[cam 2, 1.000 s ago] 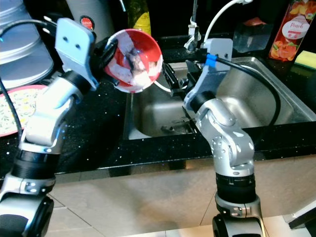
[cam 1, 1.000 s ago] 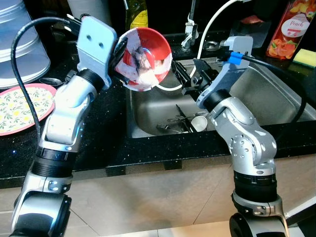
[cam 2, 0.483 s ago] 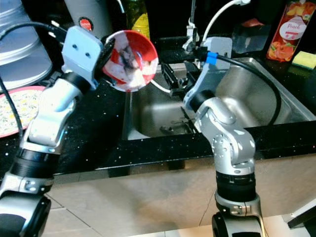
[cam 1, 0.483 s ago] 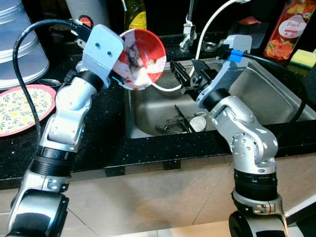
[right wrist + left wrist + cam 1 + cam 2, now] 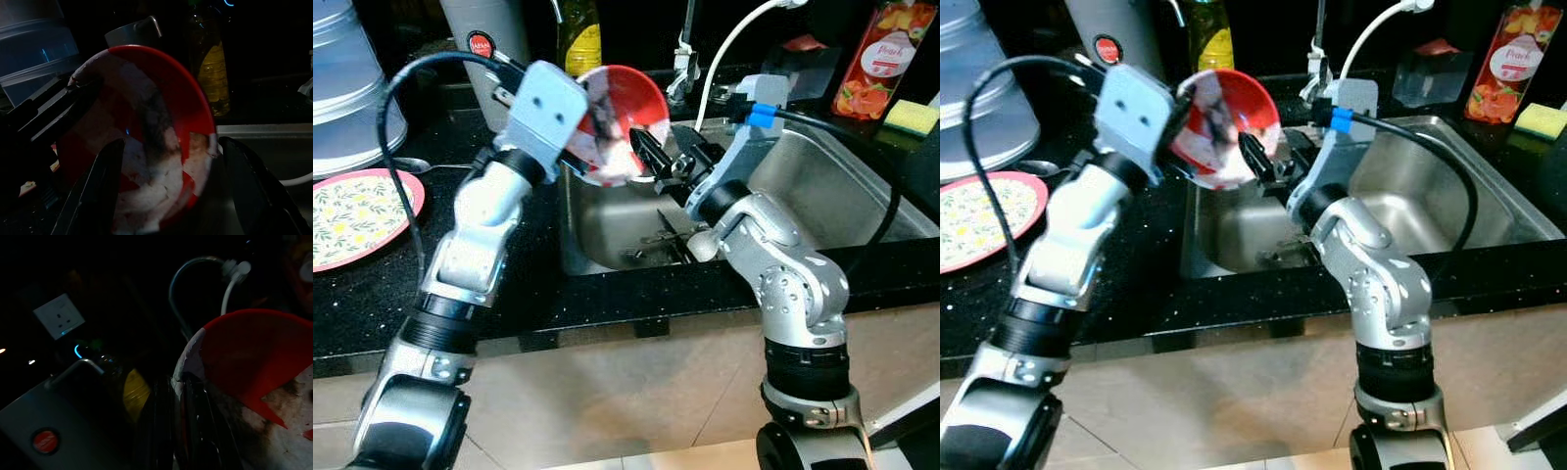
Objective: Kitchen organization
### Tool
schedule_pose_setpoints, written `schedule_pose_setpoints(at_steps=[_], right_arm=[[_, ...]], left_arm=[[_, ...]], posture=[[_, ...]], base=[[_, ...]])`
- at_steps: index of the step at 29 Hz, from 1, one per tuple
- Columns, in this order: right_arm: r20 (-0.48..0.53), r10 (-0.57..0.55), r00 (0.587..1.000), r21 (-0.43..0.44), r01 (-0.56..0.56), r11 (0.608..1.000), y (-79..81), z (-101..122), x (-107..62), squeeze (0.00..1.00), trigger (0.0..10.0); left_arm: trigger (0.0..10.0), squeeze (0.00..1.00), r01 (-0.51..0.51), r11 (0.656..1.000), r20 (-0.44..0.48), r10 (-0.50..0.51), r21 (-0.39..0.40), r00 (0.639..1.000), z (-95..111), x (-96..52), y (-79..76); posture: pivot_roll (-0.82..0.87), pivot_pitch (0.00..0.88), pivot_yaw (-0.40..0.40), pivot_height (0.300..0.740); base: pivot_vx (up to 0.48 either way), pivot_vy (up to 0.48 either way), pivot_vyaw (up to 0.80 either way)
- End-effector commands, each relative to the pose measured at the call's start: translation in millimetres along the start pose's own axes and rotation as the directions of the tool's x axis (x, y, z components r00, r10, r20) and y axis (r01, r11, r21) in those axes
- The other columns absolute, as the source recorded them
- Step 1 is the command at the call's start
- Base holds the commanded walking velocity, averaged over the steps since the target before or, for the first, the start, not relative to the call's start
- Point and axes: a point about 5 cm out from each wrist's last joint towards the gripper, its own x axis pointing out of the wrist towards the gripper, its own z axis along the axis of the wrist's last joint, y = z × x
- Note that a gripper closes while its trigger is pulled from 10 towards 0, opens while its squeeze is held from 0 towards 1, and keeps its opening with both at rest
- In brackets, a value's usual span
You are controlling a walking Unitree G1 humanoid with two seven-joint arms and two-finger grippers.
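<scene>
At the near edge a black speckled countertop (image 5: 519,284) is seen, glossy and hard, and a steel sink (image 5: 822,186) is set into it. Some dark utensils and a small white cup (image 5: 702,238) lie on the sink floor.

Above the left part of the sink a red bowl (image 5: 625,108) is held in the air. It is round and smooth, probably plastic, with white and dark smears inside. The left claw (image 5: 188,396) is closed on the rim of the bowl, at the side toward the left arm. The bowl is tilted, so its opening is turned toward the right arm.

The right claw (image 5: 651,162) is placed just in front of this opening. Its fingers (image 5: 100,181) are spread wide, one at the bowl's opening and the other outside its rim, and nothing is gripped by them. The bowl therefore lies straight ahead of the right claw, and the far rim is free to be taken.

On the left a flat plate (image 5: 357,211) with lemon pattern is resting. Farther back an oil bottle (image 5: 578,34) and a peach bottle (image 5: 869,59) are standing.
</scene>
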Motion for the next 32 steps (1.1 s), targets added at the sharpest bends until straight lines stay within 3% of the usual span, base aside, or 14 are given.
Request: schedule_pose_setpoints(at_steps=[1, 4, 6, 7, 8, 11, 13, 15, 16, 23, 24, 27, 28, 32], right_arm=[[-0.020, 0.020, 1.000, 0.007, -0.020, 1.000, 4.2, -3, 1.7, 0.00, 10.0], [-0.038, -0.011, 0.999, -0.005, 0.011, 1.000, -0.2, -6, 2.4, 0.00, 10.0], [-0.047, -0.033, 0.998, -0.011, 0.032, 0.999, -3.4, -8, 2.5, 0.00, 8.8], [-0.051, -0.046, 0.998, -0.013, 0.046, 0.999, -5.6, -9, 2.4, 0.00, 5.6], [-0.056, -0.062, 0.996, -0.020, 0.061, 0.998, -8.1, -11, 2.3, 0.00, 4.7], [-0.064, -0.101, 0.993, -0.041, 0.099, 0.994, -13.9, -12, 1.9, 0.00, 4.3], [-0.060, -0.111, 0.992, -0.052, 0.108, 0.993, -15.1, -11, 1.8, 0.00, 4.4], [-0.039, -0.115, 0.993, -0.071, 0.112, 0.991, -15.8, -8, 1.7, 0.00, 9.2], [-0.002, -0.115, 0.993, -0.091, 0.115, 0.989, -15.6, -2, 1.6, 0.00, 10.0], [0.112, -0.139, 0.984, -0.147, 0.154, 0.977, -21.1, 21, -4.1, 0.00, 10.0], [0.120, -0.169, 0.978, -0.156, 0.187, 0.970, -28.6, 22, -7.8, 0.39, 10.0], [0.121, -0.179, 0.976, -0.159, 0.197, 0.967, -30.9, 22, -8.9, 0.39, 10.0], [0.121, -0.186, 0.975, -0.156, 0.204, 0.966, -32.7, 22, -9.8, 1.00, 10.0], [0.122, -0.208, 0.970, -0.149, 0.225, 0.963, -37.4, 20, -12.2, 1.00, 10.0]], left_arm=[[10.0, 0.00, 0.030, 1.000, 0.080, -0.030, 0.005, 0.996, 15, 2.9, -5.2], [10.0, 0.00, 0.040, 0.999, 0.092, -0.041, 0.009, 0.995, 18, 3.0, -8.2], [10.0, 0.00, 0.034, 0.999, 0.091, -0.035, 0.010, 0.995, 19, 3.3, -7.0], [10.0, 0.00, 0.032, 0.999, 0.092, -0.033, 0.010, 0.995, 19, 3.3, -6.0], [10.0, 0.00, 0.030, 1.000, 0.093, -0.030, 0.008, 0.995, 20, 3.0, -4.8], [10.0, 0.00, 0.026, 1.000, 0.096, -0.027, 0.010, 0.995, 21, 1.9, -2.5], [10.0, 0.00, 0.021, 1.000, 0.094, -0.022, 0.018, 0.995, 21, 1.6, -1.5], [10.0, 0.00, 0.011, 0.999, 0.077, -0.014, 0.035, 0.997, 19, 1.3, 0.2], [10.0, 0.00, -0.002, 0.997, 0.046, -0.002, 0.084, 0.999, 12, 0.8, 1.7], [10.0, 0.00, -0.086, 0.981, -0.046, 0.096, 0.175, 0.994, -4, -1.1, 16.5], [10.0, 0.00, -0.103, 0.979, -0.054, 0.114, 0.177, 0.992, -6, -2.2, 20.8], [10.0, 0.00, -0.105, 0.979, -0.053, 0.116, 0.176, 0.992, -6, -2.5, 21.7], [10.0, 0.00, -0.105, 0.980, -0.047, 0.114, 0.169, 0.992, -4, -2.7, 21.5], [10.0, 0.00, -0.096, 0.986, 0.005, 0.096, 0.138, 0.995, 5, -3.4, 15.9]], posture=[[-0.11, 0.122, 0.056, 0.740], [-0.11, 0.122, 0.058, 0.740], [-0.11, 0.122, 0.058, 0.740], [-0.11, 0.122, 0.057, 0.740], [-0.11, 0.122, 0.057, 0.740], [-0.11, 0.122, 0.057, 0.740], [-0.11, 0.122, 0.057, 0.740], [-0.10, 0.120, 0.057, 0.740], [-0.10, 0.120, 0.057, 0.740], [-0.11, 0.123, 0.057, 0.740], [-0.11, 0.124, 0.057, 0.740], [-0.11, 0.124, 0.057, 0.740], [-0.11, 0.124, 0.057, 0.740], [-0.11, 0.121, 0.054, 0.740]], base=[[0.000, 0.000, 0.00], [0.000, 0.000, 0.00], [0.000, 0.000, 0.00], [0.000, 0.000, 0.00], [0.000, 0.000, 0.00], [0.000, 0.000, 0.00], [0.000, 0.000, 0.00], [0.000, 0.000, 0.00], [0.000, 0.000, 0.00], [0.000, 0.000, 0.00], [0.000, 0.000, 0.00], [0.000, 0.000, 0.00], [0.000, 0.000, 0.00], [0.000, 0.000, 0.00]])
